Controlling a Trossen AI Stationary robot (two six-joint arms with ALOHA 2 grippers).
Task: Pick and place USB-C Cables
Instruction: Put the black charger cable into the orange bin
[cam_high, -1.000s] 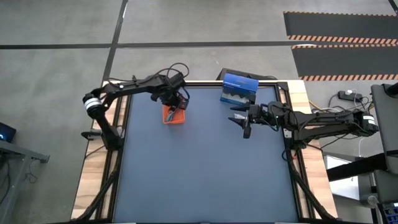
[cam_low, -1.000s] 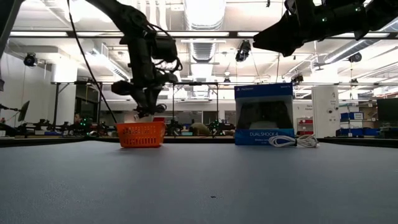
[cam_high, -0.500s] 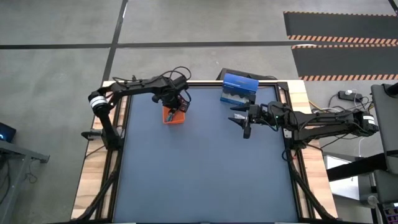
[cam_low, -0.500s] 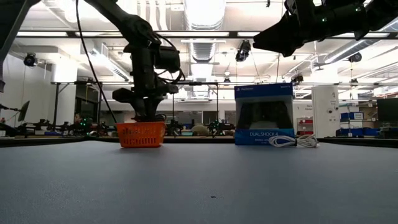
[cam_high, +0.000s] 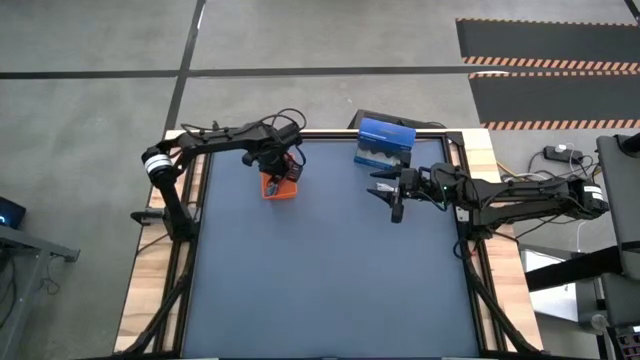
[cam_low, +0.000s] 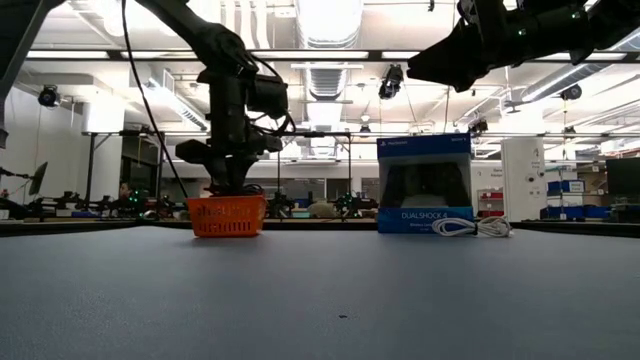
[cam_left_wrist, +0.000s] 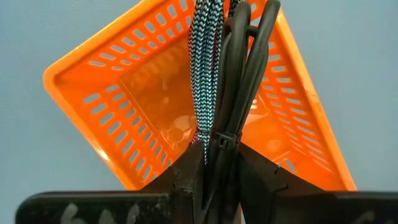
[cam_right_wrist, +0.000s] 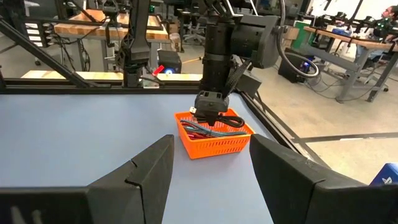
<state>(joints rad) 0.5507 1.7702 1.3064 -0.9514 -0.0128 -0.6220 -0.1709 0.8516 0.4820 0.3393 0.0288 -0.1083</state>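
My left gripper (cam_high: 277, 171) stands over the orange basket (cam_high: 283, 187) near the table's far left, pointing down into it, shut on a folded black cable (cam_left_wrist: 239, 68). A black-and-white braided strand (cam_left_wrist: 202, 62) runs beside that cable. In the right wrist view, red and teal cables (cam_right_wrist: 208, 132) lie in the basket (cam_right_wrist: 214, 142). The white cable (cam_low: 470, 227) lies on the table in front of the blue box. My right gripper (cam_high: 393, 203) hovers open near the box, above the table. My left gripper pinches the black cable's folded bundle just past its tie band (cam_left_wrist: 225, 135) between the two fingers (cam_left_wrist: 186, 171), coming from above and pointing down. The loops hang below the fingers into the basket (cam_left_wrist: 130, 93). Whether the braided strand is pinched too, I cannot tell.
The blue box (cam_high: 385, 143) stands upright at the table's far edge, right of the basket. The dark mat (cam_high: 330, 270) stretches bare toward the near edge. A black frame and wooden side rails (cam_high: 487, 160) border the table.
My left gripper has come down from just above the basket until its fingers stand at the rim, still shut on the black cable, whose loops now hang into the basket. The arm's elbow has shifted right, inward toward the table.
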